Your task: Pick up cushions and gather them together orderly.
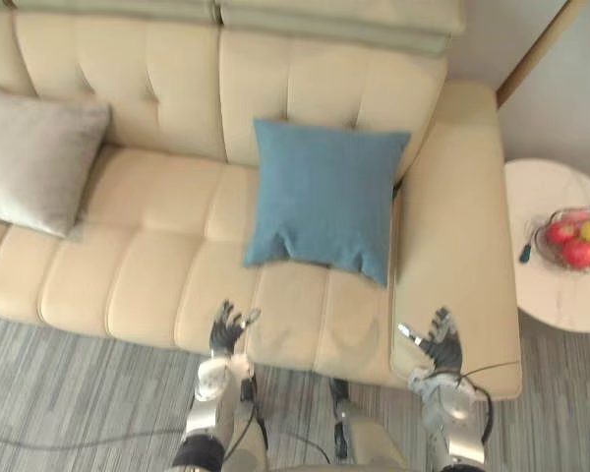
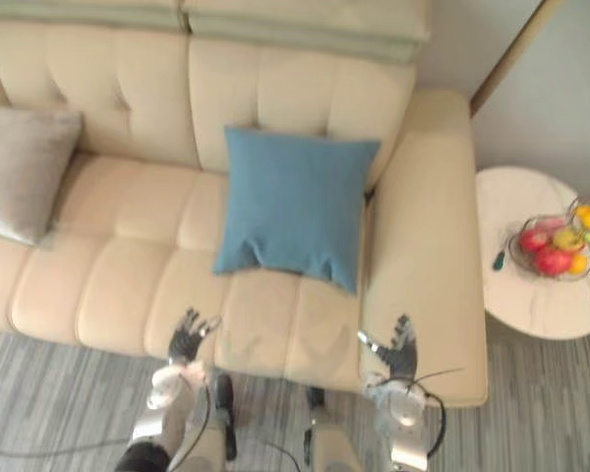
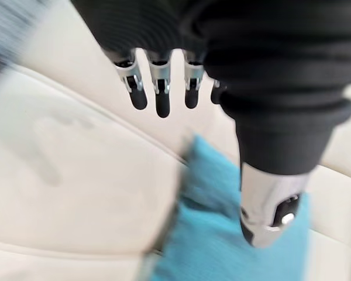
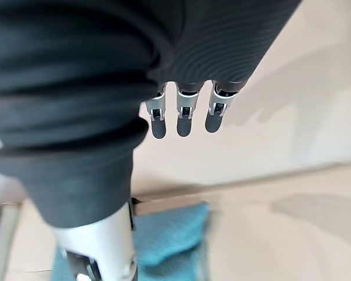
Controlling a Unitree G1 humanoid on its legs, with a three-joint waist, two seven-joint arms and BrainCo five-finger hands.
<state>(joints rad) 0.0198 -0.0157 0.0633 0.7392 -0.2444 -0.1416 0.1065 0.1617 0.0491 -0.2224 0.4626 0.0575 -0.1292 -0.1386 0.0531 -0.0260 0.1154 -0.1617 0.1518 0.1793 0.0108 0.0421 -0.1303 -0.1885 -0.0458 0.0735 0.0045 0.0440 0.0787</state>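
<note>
Cushions sit well apart on the cream sofa [image 1: 147, 246]. A blue cushion [image 1: 324, 197] leans upright against the backrest, just beside the right armrest, with its lower edge on the seat. A grey cushion [image 1: 34, 162] leans at the far left end.

The two head views take in the whole scene. The left hand [image 1: 226, 329] hovers at the front edge of the seat, in front of the blue cushion's lower left corner. The right hand [image 1: 441, 344] is at the front of the right armrest, in front of the cushion's lower right corner. Both hands are near the blue cushion but apart from it, and well away from the grey one. These views also show a round white side table [image 1: 560, 295] to the right of the sofa. On it stand a wire bowl of red and yellow fruit [image 1: 573, 239] and a small dark object [image 1: 524, 254] beside the bowl. Grey striped flooring [image 1: 69, 393] runs along the sofa's front.

The wrist views give the close detail of the hands. On the left hand, the fingers [image 3: 162, 99] are straight in a row with the thumb [image 3: 269, 216] held apart and nothing in the grasp. The blue cushion [image 3: 216, 234] lies on the seat past them. On the right hand, the fingers [image 4: 184, 117] are likewise extended and spread from the thumb [image 4: 99, 252], holding nothing. A corner of the blue cushion [image 4: 169, 240] shows against the cream upholstery beyond.
</note>
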